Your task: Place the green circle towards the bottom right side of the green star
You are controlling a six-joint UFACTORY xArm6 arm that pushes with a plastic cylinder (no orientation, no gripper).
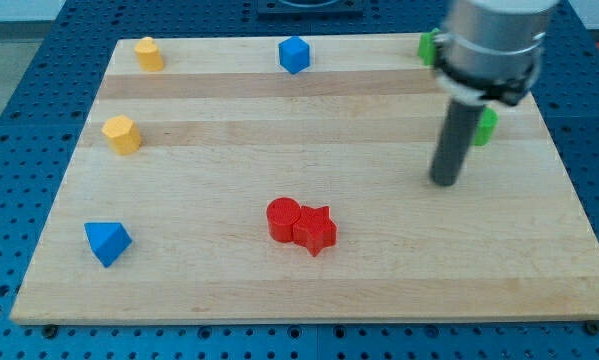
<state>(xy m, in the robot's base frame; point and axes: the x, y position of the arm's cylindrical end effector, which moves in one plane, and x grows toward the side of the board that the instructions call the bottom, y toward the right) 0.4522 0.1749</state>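
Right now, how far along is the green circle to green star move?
Done: nothing visible yet. Two green blocks, one at the top edge and one mid-right, sit apart, both half hidden by the arm, so shapes are unclear. In hand: my tip rests below-left of the mid-right one, not touching. Left: the whole push.

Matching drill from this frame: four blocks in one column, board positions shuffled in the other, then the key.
Blocks:
1. blue cube
2. red star
3. blue triangle
4. yellow block

Places:
A. view's bottom left corner
B. view's top edge, near the middle
C. view's left side, mid-height
D. bottom centre, touching the red circle

Pairs: 1-B, 2-D, 3-A, 4-C

My tip is at the view's right, away from all four.
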